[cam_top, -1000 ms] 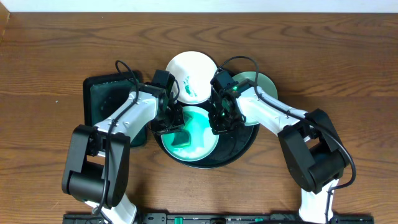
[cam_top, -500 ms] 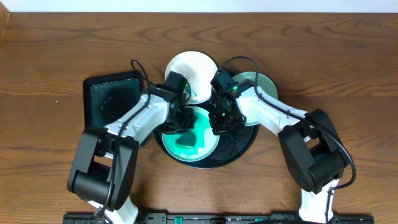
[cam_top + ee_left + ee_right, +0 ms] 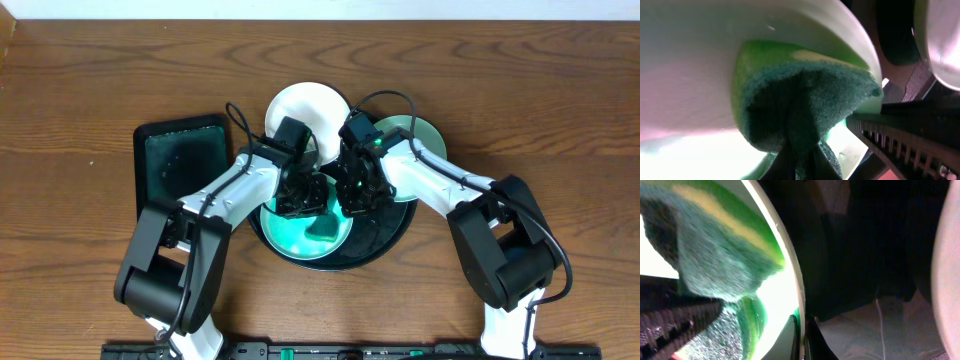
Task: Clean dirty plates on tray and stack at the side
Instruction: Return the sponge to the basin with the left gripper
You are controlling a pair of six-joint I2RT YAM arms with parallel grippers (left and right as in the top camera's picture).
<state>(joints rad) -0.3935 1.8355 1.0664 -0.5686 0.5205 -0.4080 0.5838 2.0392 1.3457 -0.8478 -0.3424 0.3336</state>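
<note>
Mid-scrub: my left gripper (image 3: 303, 196) clamps sponge (image 3: 805, 100) on mint plate (image 3: 285, 236). Right gripper (image 3: 356, 196) pinches its 3 o'clock rim. Next, wipe toward 9 o'clock.

My left arm (image 3: 215, 190) and right arm (image 3: 440, 178) are white shells between bulky black joints — black cables (image 3: 385, 97) loop off both. A green light (image 3: 376, 143) dots the right.

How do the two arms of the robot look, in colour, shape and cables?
The left arm and right arm have white link covers between bulky, rounded black joints. The left gripper and right gripper are black. A thin black cable loops above each wrist.
</note>
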